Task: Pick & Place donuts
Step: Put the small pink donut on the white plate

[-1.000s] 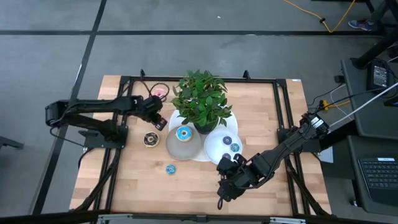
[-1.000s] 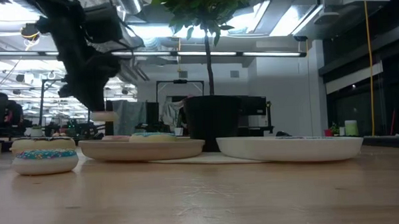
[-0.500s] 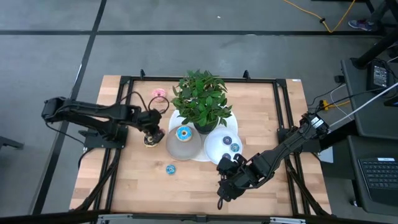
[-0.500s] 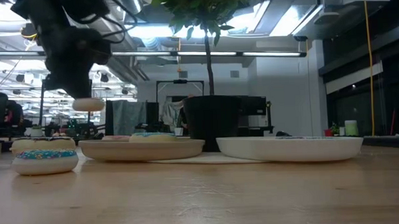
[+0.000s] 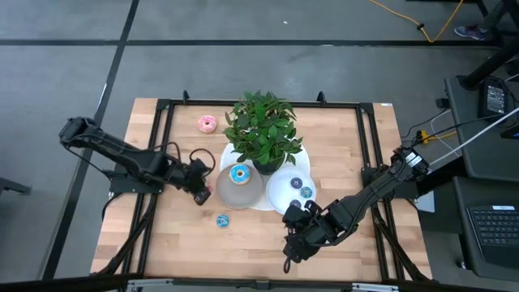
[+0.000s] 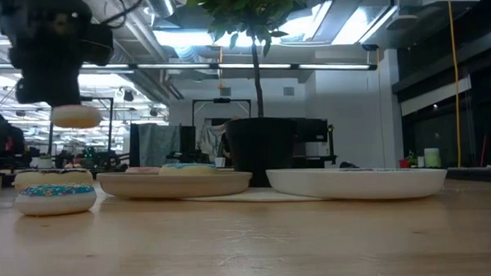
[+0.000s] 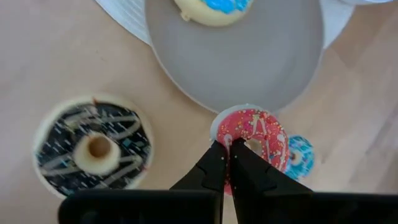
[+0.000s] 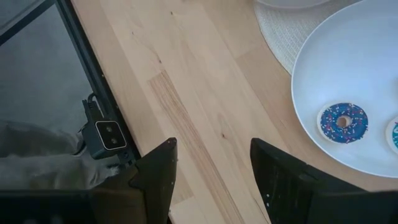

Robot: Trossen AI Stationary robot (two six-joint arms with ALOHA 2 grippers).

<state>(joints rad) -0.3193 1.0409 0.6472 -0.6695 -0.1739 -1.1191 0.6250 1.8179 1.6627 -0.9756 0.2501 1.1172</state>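
— So, what's the left claw [image 7: 227, 149] doing?
— Pinched shut on the rim of a pink donut [image 7: 255, 138], raised above the table beside the grey plate [image 7: 249, 68] at centre frame. The right claw [image 8: 211, 163] waits open, lower right of the surface [image 5: 251, 235].
— Risk?
— That thin rim grip could slip, dropping it short beside the chocolate donut [image 7: 91, 150].
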